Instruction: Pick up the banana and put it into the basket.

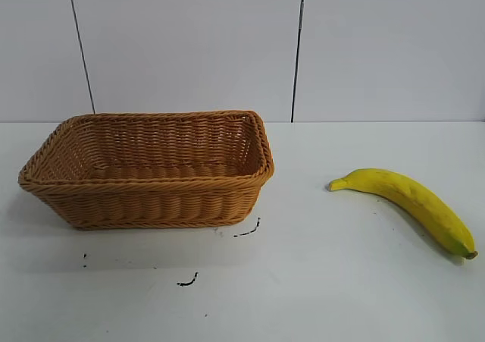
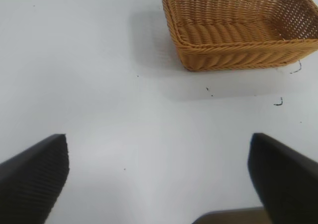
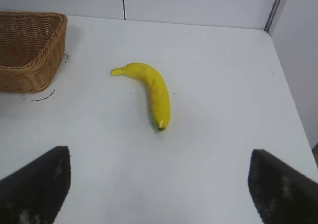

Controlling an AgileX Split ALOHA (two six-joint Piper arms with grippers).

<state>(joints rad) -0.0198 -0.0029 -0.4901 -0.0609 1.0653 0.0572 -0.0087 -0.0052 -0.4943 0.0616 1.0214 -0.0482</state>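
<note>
Banana lies flat on the white table, well apart from the basket and off to its right in the exterior view — stem end turned toward the basket, dark tip pointing away. Basket sits upright w/ nothing in it, a few black marks on the tabletop just in front. Right gripper hangs over bare table short of the banana, jaws spread wide and holding nothing — left gripper likewise wide apart, over bare table w/ the basket farther off.
</note>
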